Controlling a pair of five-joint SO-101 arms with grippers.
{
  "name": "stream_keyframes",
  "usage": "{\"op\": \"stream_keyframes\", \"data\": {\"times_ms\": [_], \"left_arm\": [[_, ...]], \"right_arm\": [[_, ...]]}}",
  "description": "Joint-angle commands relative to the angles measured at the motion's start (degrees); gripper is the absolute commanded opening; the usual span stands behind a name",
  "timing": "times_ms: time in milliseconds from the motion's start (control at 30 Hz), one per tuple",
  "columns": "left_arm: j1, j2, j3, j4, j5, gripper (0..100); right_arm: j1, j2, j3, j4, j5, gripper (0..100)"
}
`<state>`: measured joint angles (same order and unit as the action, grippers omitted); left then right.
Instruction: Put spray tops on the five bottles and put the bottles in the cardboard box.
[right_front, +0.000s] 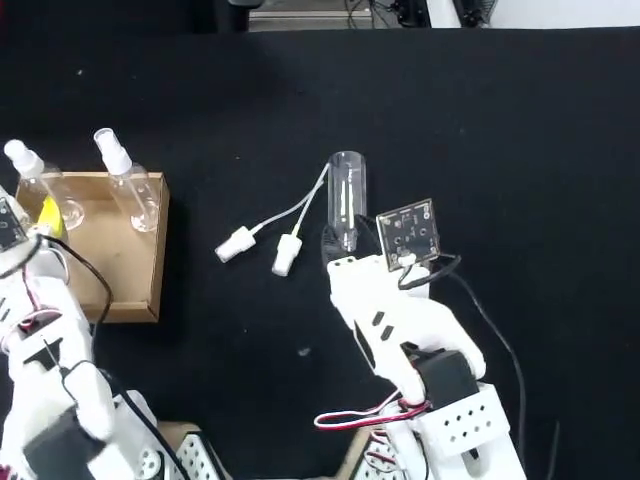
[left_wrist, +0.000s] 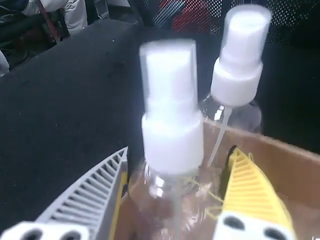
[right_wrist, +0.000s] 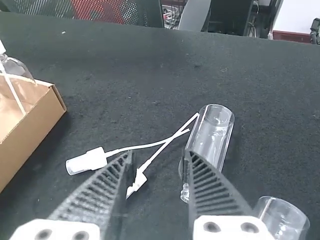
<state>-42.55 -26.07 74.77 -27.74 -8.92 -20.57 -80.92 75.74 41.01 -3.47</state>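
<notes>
Two clear bottles with white spray tops stand in the cardboard box (right_front: 125, 290): the near bottle (right_front: 42, 190) (left_wrist: 170, 150) and the far bottle (right_front: 135, 195) (left_wrist: 240, 65). My left gripper (right_front: 38, 225) (left_wrist: 175, 200) is open, its grey and yellow fingers flanking the near bottle's body. An uncapped bottle (right_front: 347, 200) (right_wrist: 210, 135) lies on the black table. Two loose spray tops (right_front: 237, 243) (right_front: 287, 253) lie beside it, tubes toward its base. My right gripper (right_front: 337, 252) (right_wrist: 157, 167) hangs open over one spray top (right_wrist: 134, 187) and the lying bottle's neck. The other spray top (right_wrist: 85, 160) lies just outside it.
The rim of another uncapped bottle (right_wrist: 277, 215) sits close beside my right gripper. The table is covered in black cloth (right_front: 500, 130), bare at the back and right. Chairs and cables stand beyond the far edge.
</notes>
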Motion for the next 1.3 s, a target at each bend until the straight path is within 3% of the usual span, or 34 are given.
{"op": "stream_keyframes", "data": {"times_ms": [0, 500, 800, 1033, 1167, 1267], "left_arm": [[-0.13, -9.05, -6.9, 11.52, 0.44, 29], [-2.95, -12.48, -10.42, 24.62, -1.93, 29], [-2.68, -12.48, -24.75, 53.27, -2.29, 29], [-3.12, -12.48, -29.49, 65.32, -2.73, 29], [-3.56, -12.48, -31.16, 72.7, -11.52, 29], [-3.82, -12.4, -32.31, 77.36, -15.82, 22]], "right_arm": [[-0.26, -0.75, -0.66, -1.67, 0.35, 12.8], [-0.26, -0.75, -0.57, -1.67, 0.09, 12.8], [-0.26, -0.75, -0.57, -1.67, 0.18, 12.8], [-0.26, -0.75, -0.57, -1.67, 0.26, 12.8], [-0.26, -0.75, -0.57, -1.67, 0.26, 12.8], [-0.26, -0.75, -0.57, -1.67, 0.26, 12.8]]}}
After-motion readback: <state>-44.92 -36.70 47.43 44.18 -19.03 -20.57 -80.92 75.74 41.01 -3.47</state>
